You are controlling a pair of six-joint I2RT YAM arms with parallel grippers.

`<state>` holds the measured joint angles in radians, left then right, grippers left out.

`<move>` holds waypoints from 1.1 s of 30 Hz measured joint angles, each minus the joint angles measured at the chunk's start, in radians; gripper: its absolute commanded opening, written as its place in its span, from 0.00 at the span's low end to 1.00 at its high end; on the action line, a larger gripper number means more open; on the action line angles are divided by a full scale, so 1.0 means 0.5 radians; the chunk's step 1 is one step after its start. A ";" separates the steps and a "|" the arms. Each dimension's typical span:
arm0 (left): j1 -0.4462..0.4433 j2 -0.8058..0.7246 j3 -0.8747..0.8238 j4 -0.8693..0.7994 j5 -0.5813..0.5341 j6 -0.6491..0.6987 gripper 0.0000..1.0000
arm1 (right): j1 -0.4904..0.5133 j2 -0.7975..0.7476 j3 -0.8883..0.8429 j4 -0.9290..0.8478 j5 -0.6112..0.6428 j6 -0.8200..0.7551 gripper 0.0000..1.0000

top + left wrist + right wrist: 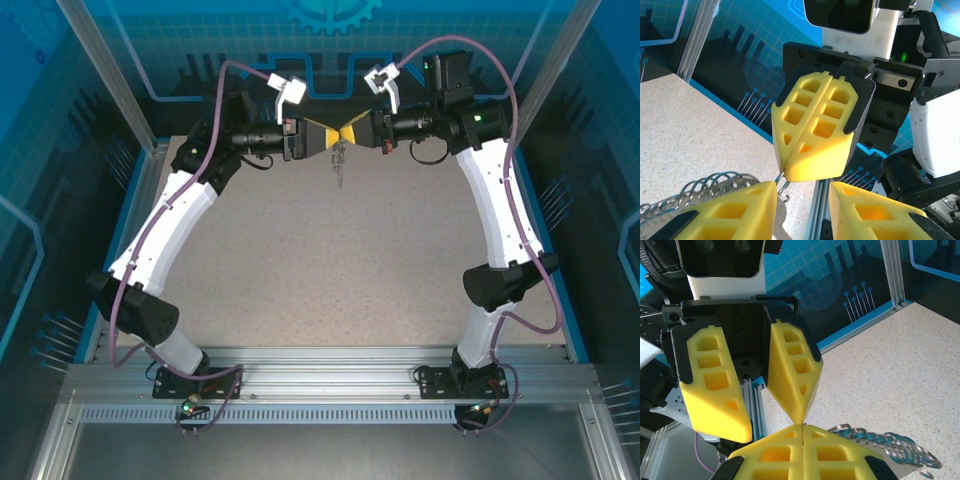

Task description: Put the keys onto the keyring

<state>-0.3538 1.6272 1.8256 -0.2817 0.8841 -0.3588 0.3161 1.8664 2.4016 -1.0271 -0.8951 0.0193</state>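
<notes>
I find the right gripper (789,169) pinched tight on the keyring (885,444), a cluster of silvery wire rings hanging above the far centre of the table (330,270). The left gripper (771,426) faces it, fingers apart.

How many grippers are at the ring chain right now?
2. The right gripper, at the table's far middle, is shut, pinching a ring of the ring chain. The left gripper meets it tip to tip, open, with the rings beside it.
</notes>
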 measured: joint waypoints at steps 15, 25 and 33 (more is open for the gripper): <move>-0.002 0.000 -0.024 0.058 0.001 -0.001 0.29 | 0.000 -0.001 -0.002 0.038 -0.007 0.037 0.00; -0.009 0.000 -0.033 0.069 -0.009 0.000 0.39 | 0.000 -0.003 -0.027 0.052 -0.006 0.036 0.00; -0.007 -0.014 -0.068 0.093 -0.058 0.000 0.43 | 0.000 -0.003 -0.043 0.053 0.009 0.036 0.00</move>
<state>-0.3573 1.6199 1.7916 -0.2352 0.8551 -0.3588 0.3161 1.8648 2.3798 -1.0008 -0.8906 0.0372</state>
